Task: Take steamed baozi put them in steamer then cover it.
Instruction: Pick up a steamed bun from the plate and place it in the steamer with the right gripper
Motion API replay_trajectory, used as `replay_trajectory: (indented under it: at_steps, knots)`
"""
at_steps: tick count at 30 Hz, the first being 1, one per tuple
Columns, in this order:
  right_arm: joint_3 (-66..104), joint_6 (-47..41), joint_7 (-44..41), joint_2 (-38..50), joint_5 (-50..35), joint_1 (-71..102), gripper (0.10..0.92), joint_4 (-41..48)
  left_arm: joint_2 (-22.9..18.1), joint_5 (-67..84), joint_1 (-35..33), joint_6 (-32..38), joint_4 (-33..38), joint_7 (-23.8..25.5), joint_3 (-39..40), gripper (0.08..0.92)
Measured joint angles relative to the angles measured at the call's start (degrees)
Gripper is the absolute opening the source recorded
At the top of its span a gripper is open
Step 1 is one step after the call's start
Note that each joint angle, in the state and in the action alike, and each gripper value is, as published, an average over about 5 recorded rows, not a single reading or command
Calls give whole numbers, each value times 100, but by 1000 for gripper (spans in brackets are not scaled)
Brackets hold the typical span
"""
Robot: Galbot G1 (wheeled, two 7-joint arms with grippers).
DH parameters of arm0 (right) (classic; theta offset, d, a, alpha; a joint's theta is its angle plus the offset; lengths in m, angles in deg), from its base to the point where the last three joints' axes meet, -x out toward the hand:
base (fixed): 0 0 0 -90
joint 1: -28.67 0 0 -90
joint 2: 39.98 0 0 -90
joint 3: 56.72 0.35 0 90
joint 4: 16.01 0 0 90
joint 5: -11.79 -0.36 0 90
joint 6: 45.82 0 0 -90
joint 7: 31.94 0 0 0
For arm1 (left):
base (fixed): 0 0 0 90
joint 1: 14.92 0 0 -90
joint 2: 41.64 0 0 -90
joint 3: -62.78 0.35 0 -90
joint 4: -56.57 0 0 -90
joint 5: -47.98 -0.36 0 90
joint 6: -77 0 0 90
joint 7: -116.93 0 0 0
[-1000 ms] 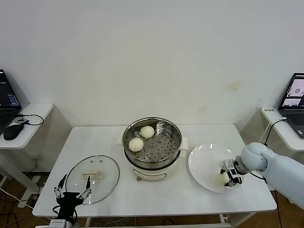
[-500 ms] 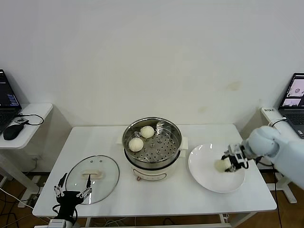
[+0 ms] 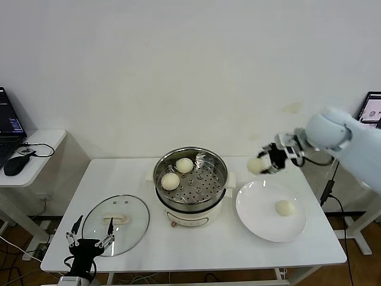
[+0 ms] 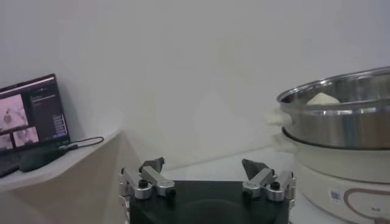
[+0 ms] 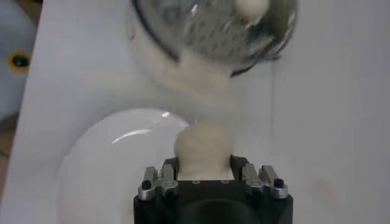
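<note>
A bun [image 3: 256, 165] hung in the air above the plate [image 3: 256, 211], clamped in the right gripper [image 3: 265, 162], beside the steamer [image 3: 191, 189]. Two buns [image 3: 170, 181] lay on the steamer's tray and one more bun [image 3: 285, 207] on the plate. The lid [image 3: 116, 223] lay flat on the table [image 3: 208, 244], with the left gripper [image 3: 90, 235] spread apart at its near edge.

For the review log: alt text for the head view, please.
The right gripper holds a baozi in the air between plate and steamer, which holds two. One remains on the plate; the lid lies by the left gripper.
</note>
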Motion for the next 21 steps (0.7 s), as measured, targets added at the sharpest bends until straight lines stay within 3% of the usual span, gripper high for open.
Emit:
replay_trajectory:
  at_steps: [11, 21]
  knots:
    - [-714, 228, 21, -1358, -156, -439, 543, 440, -93, -2, -26, -5, 109, -3, -66, 823]
    - [-1164, 1043, -54, -2347, 67, -365, 543, 1042, -152, -2, -77, -5, 135, -12, -140, 823]
